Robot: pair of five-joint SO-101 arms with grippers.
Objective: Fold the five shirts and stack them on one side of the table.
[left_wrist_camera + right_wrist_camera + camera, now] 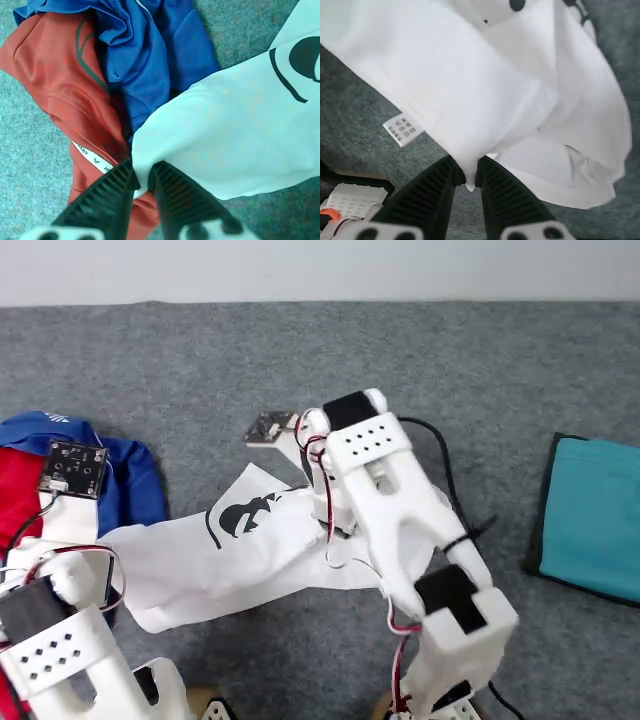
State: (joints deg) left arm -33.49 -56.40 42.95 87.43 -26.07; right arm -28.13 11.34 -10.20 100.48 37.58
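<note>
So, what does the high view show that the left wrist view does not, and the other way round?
The high view adds the teal shirt, lying apart from the other shirts, and the right arm over the white shirt. The left wrist view adds the left gripper, shut on the white shirt's edge, and the white label on the red shirt. Both share the white shirt with its black print, the blue shirt and the red shirt beside it, on the grey table.

White shirt (200,560) lies rumpled beside blue shirt (140,485) and red shirt (18,475).
</note>
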